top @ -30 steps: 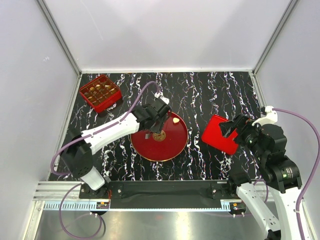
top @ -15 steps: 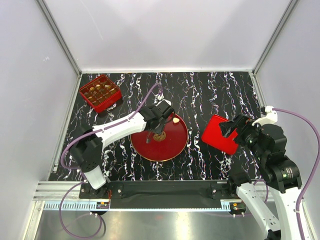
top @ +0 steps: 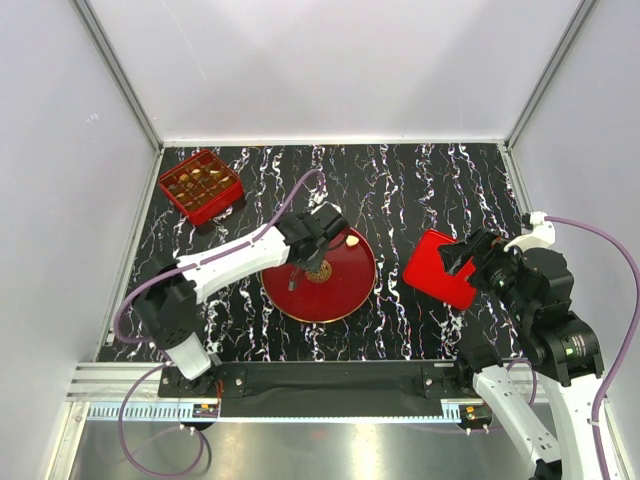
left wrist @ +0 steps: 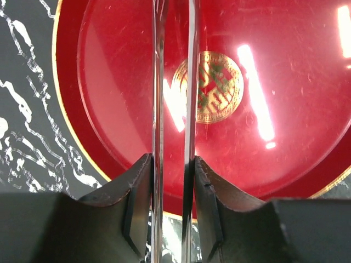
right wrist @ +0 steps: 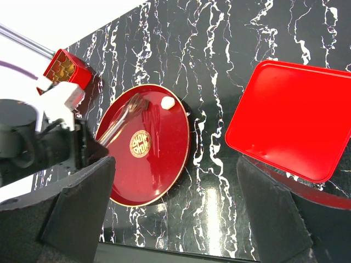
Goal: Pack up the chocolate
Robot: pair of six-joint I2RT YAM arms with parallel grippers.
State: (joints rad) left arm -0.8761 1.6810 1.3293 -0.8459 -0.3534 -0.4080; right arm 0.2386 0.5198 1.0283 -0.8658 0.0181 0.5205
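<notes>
The black marble-patterned table point(top: 420, 180), veined in white, carries 3 red things. A round gold-rimmed plate point(top: 340, 290) lies near the middle, a square compartment box point(top: 217, 207) in the far left corner, and a flat square lid point(top: 432, 270) on the right, well apart from the plate.

The top external view is bright and evenly lit from above; the white walls wash out towards the top of the frame, and shadows on the glossy bench point(top: 420, 180) are soft. In the left wrist view, long white glare streaks cross the red plate point(left wrist: 109, 82) at centre right and the upper right edge. The dark base of the left end effector point(left wrist: 174, 33) is blurred along the bottom. In the right wrist view, the upper left burns out to white. The right end effector point(right wrist: 175, 164) is out of focus at both lower corners.
</notes>
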